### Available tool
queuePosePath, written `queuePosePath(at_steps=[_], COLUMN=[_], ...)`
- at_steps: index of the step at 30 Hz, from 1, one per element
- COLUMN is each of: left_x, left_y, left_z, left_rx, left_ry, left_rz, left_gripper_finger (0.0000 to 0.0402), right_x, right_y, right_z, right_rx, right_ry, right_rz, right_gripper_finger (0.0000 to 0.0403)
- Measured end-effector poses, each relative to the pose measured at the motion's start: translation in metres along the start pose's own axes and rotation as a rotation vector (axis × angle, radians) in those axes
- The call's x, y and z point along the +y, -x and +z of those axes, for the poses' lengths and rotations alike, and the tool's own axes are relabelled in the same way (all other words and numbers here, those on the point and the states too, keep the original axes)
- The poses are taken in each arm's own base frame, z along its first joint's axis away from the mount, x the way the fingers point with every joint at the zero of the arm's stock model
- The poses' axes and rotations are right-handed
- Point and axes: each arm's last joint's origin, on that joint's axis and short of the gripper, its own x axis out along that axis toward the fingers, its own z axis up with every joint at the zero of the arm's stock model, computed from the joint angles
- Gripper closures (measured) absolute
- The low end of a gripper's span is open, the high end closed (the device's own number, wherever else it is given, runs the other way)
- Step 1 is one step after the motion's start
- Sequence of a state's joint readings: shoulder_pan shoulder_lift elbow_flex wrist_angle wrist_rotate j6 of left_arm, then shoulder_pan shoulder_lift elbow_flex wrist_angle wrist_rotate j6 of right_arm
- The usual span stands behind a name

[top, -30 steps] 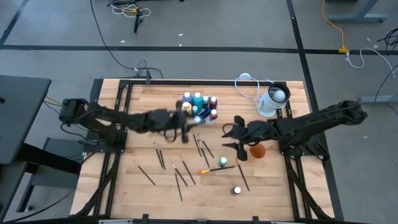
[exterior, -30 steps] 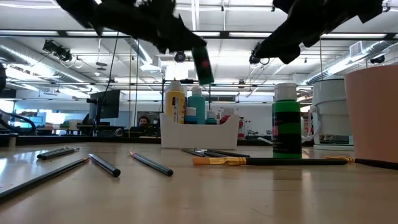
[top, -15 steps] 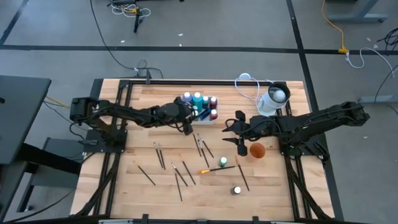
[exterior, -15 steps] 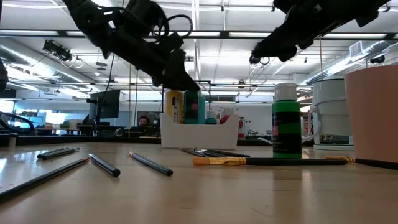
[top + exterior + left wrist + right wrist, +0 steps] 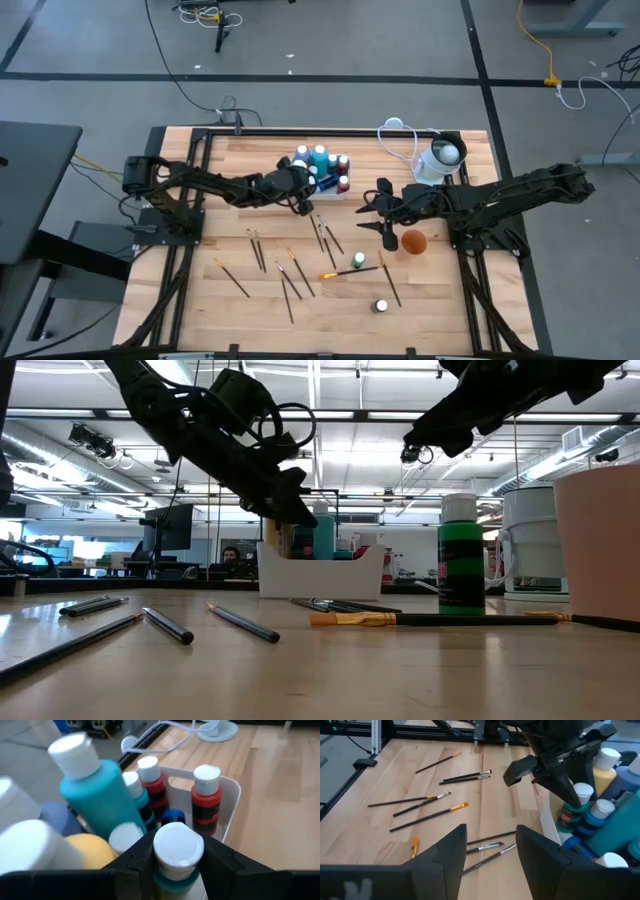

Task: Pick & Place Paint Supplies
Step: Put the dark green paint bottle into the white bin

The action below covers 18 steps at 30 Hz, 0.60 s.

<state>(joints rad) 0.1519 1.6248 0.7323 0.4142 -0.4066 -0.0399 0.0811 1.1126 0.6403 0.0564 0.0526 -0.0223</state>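
Here left gripper [image 5: 177, 865] clamps bottle [image 5: 178, 851] over tray [image 5: 231, 802]

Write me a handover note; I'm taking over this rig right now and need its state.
Left gripper: shut on a green bottle, lowering it into the white bin with the other bottles.
Right gripper: open, empty, hanging over the table beside the orange cup.
Done: most bottles in the bin.
Left: two bottles and all the brushes, scattered on the table.
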Motion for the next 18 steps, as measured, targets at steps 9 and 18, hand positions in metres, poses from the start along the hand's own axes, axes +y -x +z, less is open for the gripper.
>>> queuePosePath(at_steps=[9, 18], left_x=[0.0066, 0.0094], left_y=[-0.0022, -0.0047], left_z=[-0.0021, 0.0063], left_rx=[0.038, -0.009], left_ry=[0.036, -0.005], left_rz=[-0.016, 0.027], left_gripper_finger=[0.0261, 0.0275], right_x=[0.0000, 0.0000], right_y=[-0.0001, -0.0001], right_z=[0.0010, 0.0011], right_rx=[-0.010, -0.011], right_ry=[0.012, 0.020], right_rz=[0.000, 0.000], right_gripper_finger=[0.0227, 0.0227])
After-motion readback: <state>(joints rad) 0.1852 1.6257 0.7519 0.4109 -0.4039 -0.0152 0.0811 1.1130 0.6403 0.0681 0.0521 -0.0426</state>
